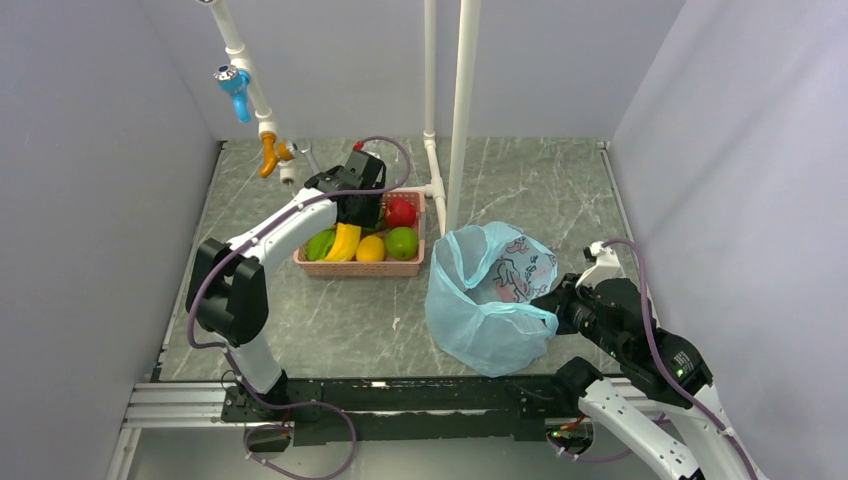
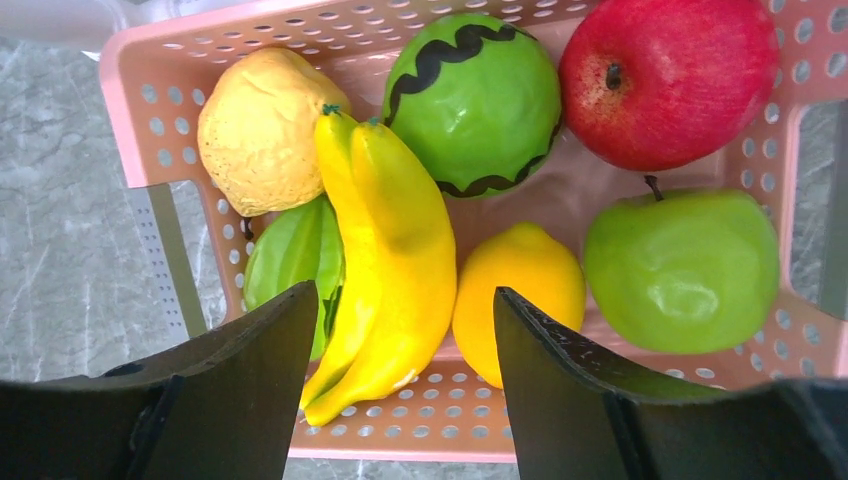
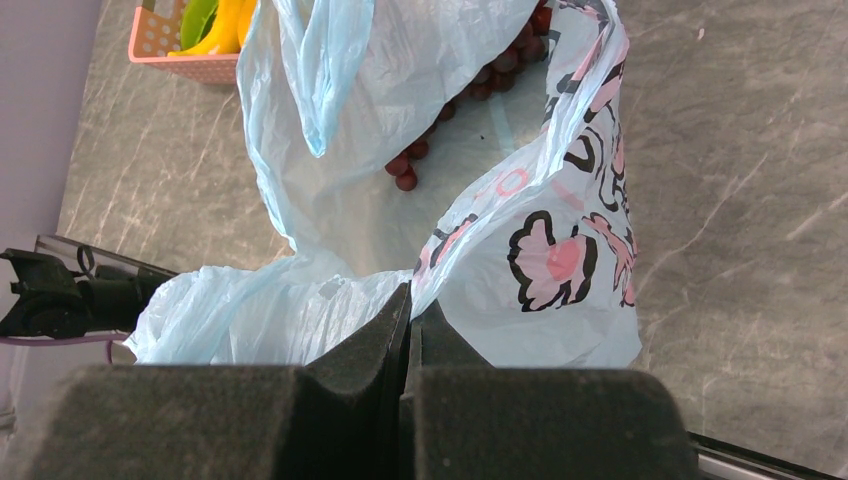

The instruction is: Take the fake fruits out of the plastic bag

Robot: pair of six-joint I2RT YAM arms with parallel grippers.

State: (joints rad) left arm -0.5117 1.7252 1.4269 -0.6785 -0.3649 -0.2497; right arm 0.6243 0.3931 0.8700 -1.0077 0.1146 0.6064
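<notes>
Right gripper (image 3: 410,300) pinching the plastic bag (image 3: 400,60), left gripper (image 2: 405,300) wide over the bananas (image 2: 395,250), we should fetch the grapes (image 3: 405,175) next.

Looking like a robotics lab test cell rather than a home or kitchen. Being boxed in on three sides by plain grey panels (image 1: 90,200). Working over a marble-patterned tabletop (image 1: 330,330), with robot arms (image 1: 250,290) bolted to a metal rail (image 1: 170,405) at the near edge. Showing bare white pipes (image 1: 465,100) and a blue tap (image 1: 235,85) at the back, plus fake fruits (image 2: 400,250) in a pink basket (image 2: 130,90).
</notes>
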